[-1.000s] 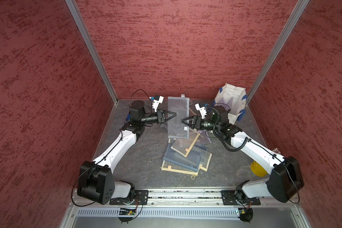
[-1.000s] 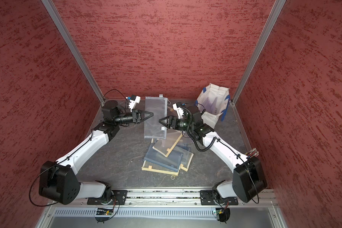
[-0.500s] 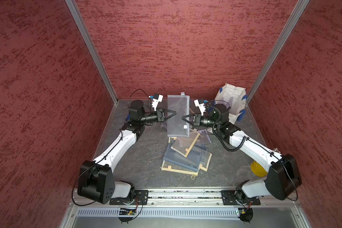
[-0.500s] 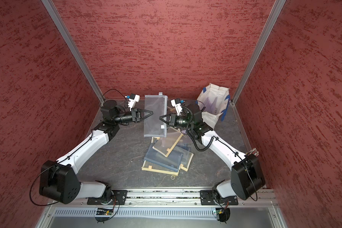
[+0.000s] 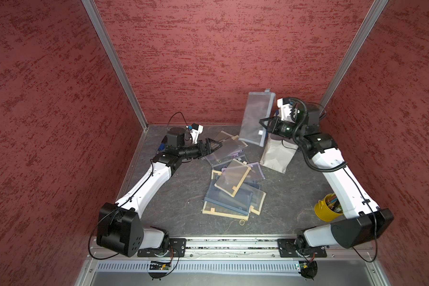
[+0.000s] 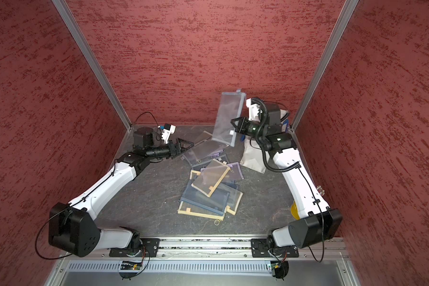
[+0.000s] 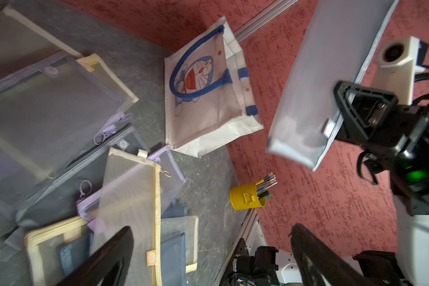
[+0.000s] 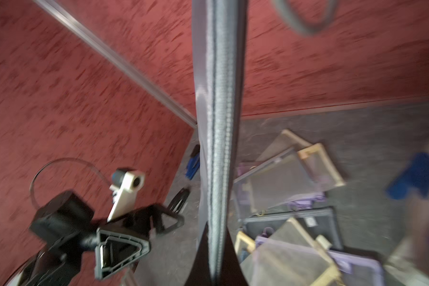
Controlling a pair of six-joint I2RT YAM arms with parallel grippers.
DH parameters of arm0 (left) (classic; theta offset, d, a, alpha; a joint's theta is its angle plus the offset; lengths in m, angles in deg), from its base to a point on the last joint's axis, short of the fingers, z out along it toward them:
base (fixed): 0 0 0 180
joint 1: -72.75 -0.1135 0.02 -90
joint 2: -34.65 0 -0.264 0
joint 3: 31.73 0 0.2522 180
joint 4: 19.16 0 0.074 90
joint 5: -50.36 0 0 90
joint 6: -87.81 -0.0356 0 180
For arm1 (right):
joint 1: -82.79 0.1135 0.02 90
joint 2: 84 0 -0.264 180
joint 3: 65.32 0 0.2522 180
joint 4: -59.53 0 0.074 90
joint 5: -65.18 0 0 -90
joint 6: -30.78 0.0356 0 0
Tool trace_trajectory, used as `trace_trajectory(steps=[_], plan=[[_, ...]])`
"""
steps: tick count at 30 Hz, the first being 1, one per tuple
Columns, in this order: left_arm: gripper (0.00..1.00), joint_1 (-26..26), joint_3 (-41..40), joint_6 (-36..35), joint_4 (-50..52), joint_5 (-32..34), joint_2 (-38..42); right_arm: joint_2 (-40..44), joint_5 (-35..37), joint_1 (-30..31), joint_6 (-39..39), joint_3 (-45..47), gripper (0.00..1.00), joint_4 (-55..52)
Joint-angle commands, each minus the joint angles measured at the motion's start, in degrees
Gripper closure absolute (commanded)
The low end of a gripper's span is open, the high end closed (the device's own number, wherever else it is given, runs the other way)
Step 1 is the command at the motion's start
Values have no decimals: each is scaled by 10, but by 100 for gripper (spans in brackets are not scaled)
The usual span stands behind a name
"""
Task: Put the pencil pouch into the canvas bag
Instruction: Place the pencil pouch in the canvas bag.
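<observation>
Held aloft above the table (image 5: 183, 193), the grey-blue mesh pencil pouch (image 5: 255, 116) hangs from the right gripper (image 5: 265, 126), whose fingers pinch its zip edge beside a small white tab (image 7: 328, 127) with no legible writing. Close by on the table sits the canvas bag (image 7: 208, 118), printed with a blue cartoon cat (image 7: 196, 74). The left gripper (image 5: 216, 145), fingers spread and holding nothing, hovers over a pile of mesh pouches (image 5: 233, 188); their round labels are too small to read. A yellow tin (image 7: 245, 200) holds pencils.

Red textured walls (image 5: 208, 49) with aluminium corner posts (image 5: 114, 64) enclose dark marbled floor (image 5: 183, 198).
</observation>
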Motion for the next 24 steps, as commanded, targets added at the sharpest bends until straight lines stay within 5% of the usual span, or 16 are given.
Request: trace_trajectory(steps=[1, 6, 14, 24], plan=[[1, 26, 8, -48, 60, 47, 13, -60, 109, -34, -76, -80, 100, -185], [0, 63, 12, -46, 59, 63, 5, -148, 191, -71, -100, -219, 100, -261], [0, 126, 30, -51, 55, 85, -26, -242, 220, -130, -118, -367, 100, -320], [1, 168, 44, -46, 36, 108, -60, -271, 240, -159, -158, -351, 100, -319]])
